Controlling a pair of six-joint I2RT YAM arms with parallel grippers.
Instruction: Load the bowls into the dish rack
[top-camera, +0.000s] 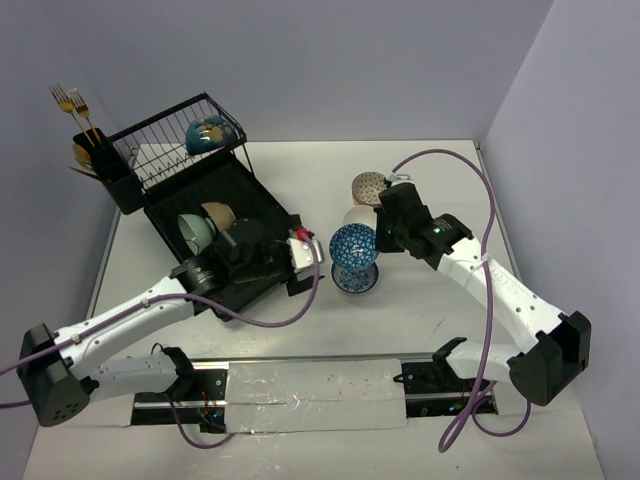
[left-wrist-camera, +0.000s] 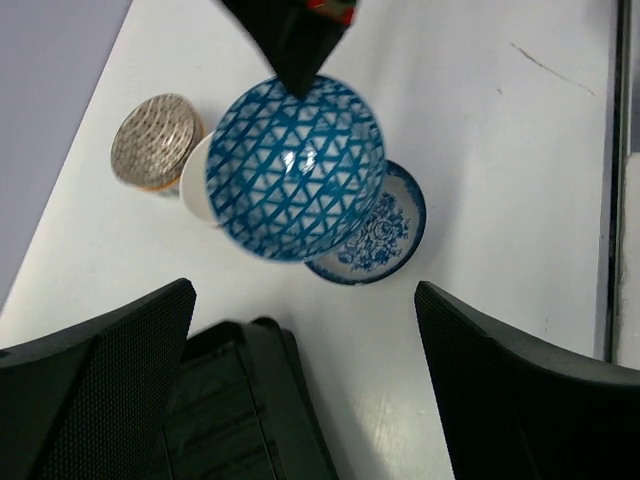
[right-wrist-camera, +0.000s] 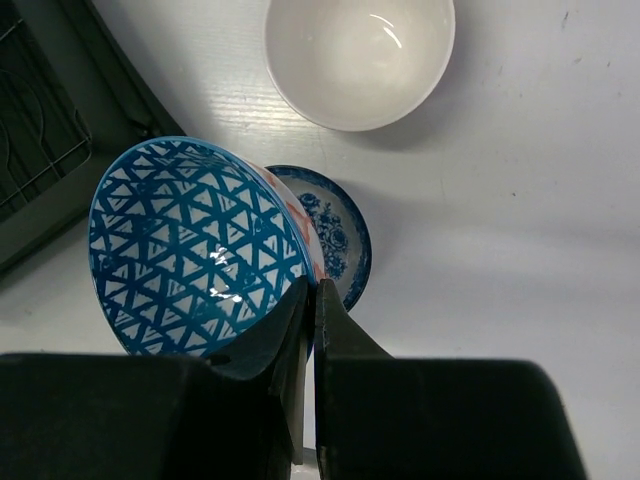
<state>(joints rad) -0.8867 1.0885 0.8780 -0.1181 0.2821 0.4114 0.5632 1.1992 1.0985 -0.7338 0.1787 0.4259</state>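
My right gripper (right-wrist-camera: 314, 295) is shut on the rim of a blue triangle-patterned bowl (right-wrist-camera: 190, 250), which it holds tilted above the table (top-camera: 352, 245). Under that bowl a small blue floral bowl (top-camera: 357, 279) rests on the table. Behind them are a cream bowl (top-camera: 360, 216) and a beige-dotted bowl (top-camera: 368, 186). My left gripper (top-camera: 305, 265) is open and empty by the near right corner of the black dish rack (top-camera: 165, 215), facing the held bowl (left-wrist-camera: 295, 170). The rack holds a mint green bowl (top-camera: 196, 232), a brown bowl (top-camera: 218, 214) and a teal bowl (top-camera: 208, 134).
A black utensil cup (top-camera: 105, 165) with gold forks (top-camera: 70, 100) hangs at the rack's far left. Grey walls close in the table on the left, back and right. Purple cables loop from both arms over the near part of the table.
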